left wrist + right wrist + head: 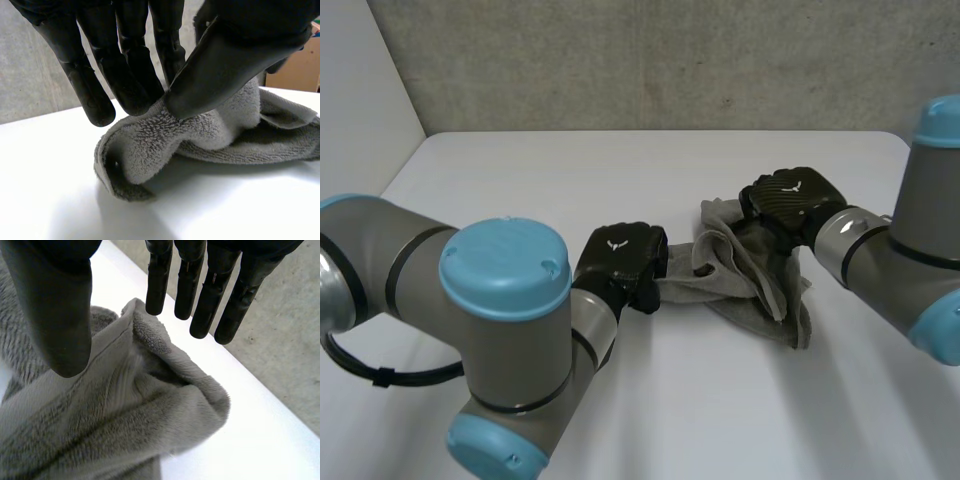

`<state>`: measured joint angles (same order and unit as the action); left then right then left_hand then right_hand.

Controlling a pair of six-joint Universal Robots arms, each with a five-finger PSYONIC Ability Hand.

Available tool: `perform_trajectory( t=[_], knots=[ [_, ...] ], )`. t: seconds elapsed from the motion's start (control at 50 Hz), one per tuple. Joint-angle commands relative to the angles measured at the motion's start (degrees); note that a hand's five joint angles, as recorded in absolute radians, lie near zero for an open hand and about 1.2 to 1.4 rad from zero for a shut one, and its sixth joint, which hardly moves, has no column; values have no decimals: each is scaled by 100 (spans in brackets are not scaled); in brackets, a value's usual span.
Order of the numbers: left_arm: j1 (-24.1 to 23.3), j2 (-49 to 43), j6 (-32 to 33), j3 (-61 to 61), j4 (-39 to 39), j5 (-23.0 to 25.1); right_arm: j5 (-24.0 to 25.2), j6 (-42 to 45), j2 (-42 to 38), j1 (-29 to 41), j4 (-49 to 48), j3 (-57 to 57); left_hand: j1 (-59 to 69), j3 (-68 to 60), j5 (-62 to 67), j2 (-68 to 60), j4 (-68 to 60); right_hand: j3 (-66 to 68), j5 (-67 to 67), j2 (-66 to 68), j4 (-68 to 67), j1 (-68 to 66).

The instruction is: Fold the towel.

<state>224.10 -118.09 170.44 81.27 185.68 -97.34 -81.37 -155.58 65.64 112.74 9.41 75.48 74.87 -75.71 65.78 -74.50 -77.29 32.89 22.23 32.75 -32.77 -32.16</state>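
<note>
White table (520, 180) bears a crumpled towel (760, 300), left hand (620, 262) fingers pinching it, right hand (795, 200) fingers spread.

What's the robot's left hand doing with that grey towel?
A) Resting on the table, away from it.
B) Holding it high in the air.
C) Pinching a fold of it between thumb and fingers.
C: the left hand pinches a raised fold of the towel between thumb and fingers; the rest lies on the table.

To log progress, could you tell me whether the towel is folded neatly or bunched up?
Bunched: the towel lies crumpled in loose ridges on the table, one end pinched by the left hand.
</note>
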Motion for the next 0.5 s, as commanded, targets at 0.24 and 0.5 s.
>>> perform_trajectory(
  t=[0.24,0.5],
  knots=[
    [-6,497,24,1093,451,-13,-116,-1466,-991,116,-387,-69,513,-429,422,-550,-271,-178,-112,-164,166,105],
    [2,497,24,1277,574,-30,-450,-1431,-1255,152,-633,19,513,-429,422,-550,-271,1984,2050,1998,-1996,-2057]
  ],
)
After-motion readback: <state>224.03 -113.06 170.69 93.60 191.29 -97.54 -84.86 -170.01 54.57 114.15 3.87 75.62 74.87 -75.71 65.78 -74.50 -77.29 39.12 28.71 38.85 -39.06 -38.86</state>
